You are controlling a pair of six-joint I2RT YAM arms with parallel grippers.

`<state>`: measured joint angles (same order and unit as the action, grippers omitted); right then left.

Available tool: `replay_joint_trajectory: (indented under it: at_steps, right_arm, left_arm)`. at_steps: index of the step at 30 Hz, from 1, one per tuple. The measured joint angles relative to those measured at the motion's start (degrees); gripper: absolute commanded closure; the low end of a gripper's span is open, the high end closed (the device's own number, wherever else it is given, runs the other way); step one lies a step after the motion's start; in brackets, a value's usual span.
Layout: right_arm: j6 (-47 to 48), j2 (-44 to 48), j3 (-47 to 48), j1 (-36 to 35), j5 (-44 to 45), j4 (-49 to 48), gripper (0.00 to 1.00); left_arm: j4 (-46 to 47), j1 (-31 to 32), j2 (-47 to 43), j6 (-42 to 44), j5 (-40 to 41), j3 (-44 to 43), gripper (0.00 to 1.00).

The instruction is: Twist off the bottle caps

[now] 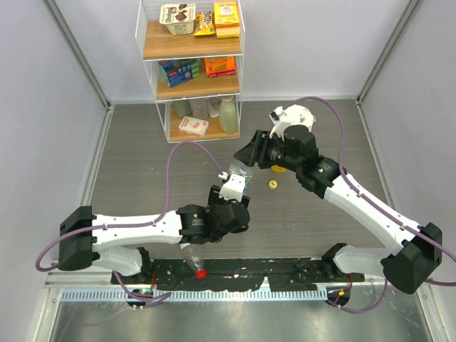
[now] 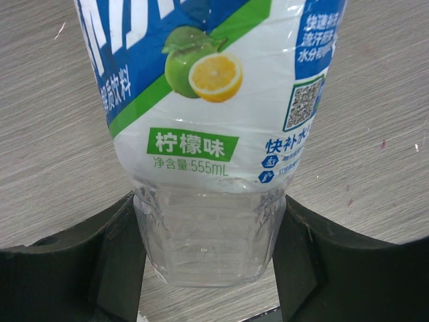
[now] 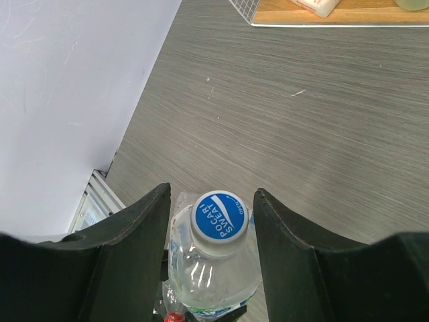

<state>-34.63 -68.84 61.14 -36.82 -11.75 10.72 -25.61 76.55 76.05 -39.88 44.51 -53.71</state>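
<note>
We are pinching the seemingly thin, crushable bottle (image 2: 201, 134) low in the left gripper (image 2: 209, 228); lower centre, the open right gripper (image 3: 211, 194) is straddling its cap (image 3: 219, 216) without touching it.

A robot lab's test cell: plain white partition walls (image 1: 43, 107) in metal frames (image 1: 78, 57) close in a grey table (image 1: 142, 157). Purple cables (image 1: 169, 171) trail from two white arms (image 1: 135, 228), and beyond the right gripper (image 3: 211, 194) stands a wire shelf (image 1: 189, 48) of snack boxes (image 1: 226, 18).

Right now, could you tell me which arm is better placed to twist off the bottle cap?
Right. The right gripper straddles the cap, a finger on each side. The left gripper clamps the bottle low down, steadying it.
</note>
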Motion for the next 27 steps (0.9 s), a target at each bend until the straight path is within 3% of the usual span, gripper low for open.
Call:
replay_joint_trajectory:
  at_steps: [3, 5, 10, 20, 27]
  right_arm:
    - [-0.04, -0.22, -0.07, 0.0, -0.02, -0.33, 0.51]
    - [-0.22, -0.26, -0.42, 0.0, 0.0, -0.59, 0.71]
    - [-0.17, -0.26, -1.27, 0.11, 0.74, -1.05, 0.97]
    - [1.31, -0.13, -3.21, 0.15, -0.63, -4.44, 0.98]
    - [1.14, 1.31, -9.57, 1.62, -8.41, -12.22, 0.98]
  left_arm:
    - [0.04, 0.0, 0.42, -0.04, 0.0, -0.79, 1.0]
    - [0.04, 0.0, 0.72, -0.04, 0.0, -1.07, 1.0]
    - [-0.22, 0.07, 1.44, -0.28, 0.15, -1.31, 1.0]
    - [0.33, 0.04, 0.85, -0.35, -0.74, -0.66, 1.0]
    - [5.77, -0.02, -5.79, 1.4, -6.88, 6.91, 1.0]
